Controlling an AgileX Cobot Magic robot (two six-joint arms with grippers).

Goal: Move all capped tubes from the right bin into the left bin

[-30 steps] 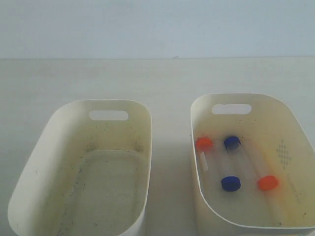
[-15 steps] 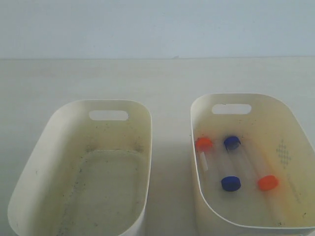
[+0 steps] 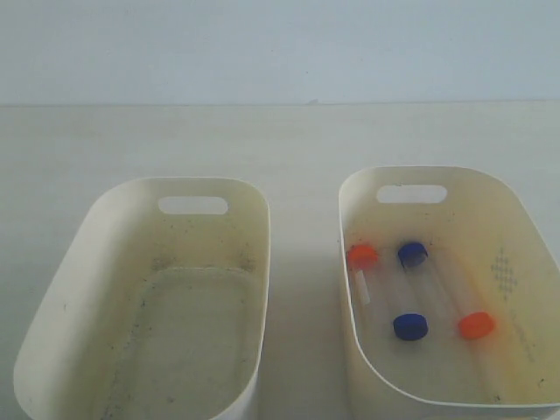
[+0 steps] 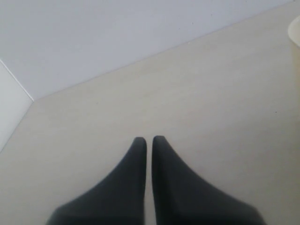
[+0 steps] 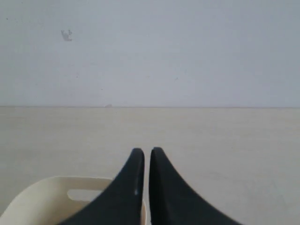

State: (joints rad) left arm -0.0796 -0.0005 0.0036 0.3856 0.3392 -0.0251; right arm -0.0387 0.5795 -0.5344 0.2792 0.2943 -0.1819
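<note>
The right bin (image 3: 477,214), a cream tub with a dotted diamond mark (image 3: 502,273), holds several capped tubes lying on its floor. Two have orange-red caps (image 3: 362,255) (image 3: 476,325) and two have dark blue caps (image 3: 412,254) (image 3: 409,326). The left bin (image 3: 118,232) beside it holds only dark specks. Neither gripper shows in the exterior view. My left gripper (image 4: 149,139) is shut with nothing in it, over bare table. My right gripper (image 5: 144,150) is shut and empty, above the end of a cream bin (image 5: 42,201) with a slot handle; I cannot tell which bin.
The two bins stand side by side on a pale table (image 3: 289,140) with a narrow gap between them. A white wall (image 3: 280,44) rises behind the table. A cream bin's edge (image 4: 295,33) shows at the border of the left wrist view.
</note>
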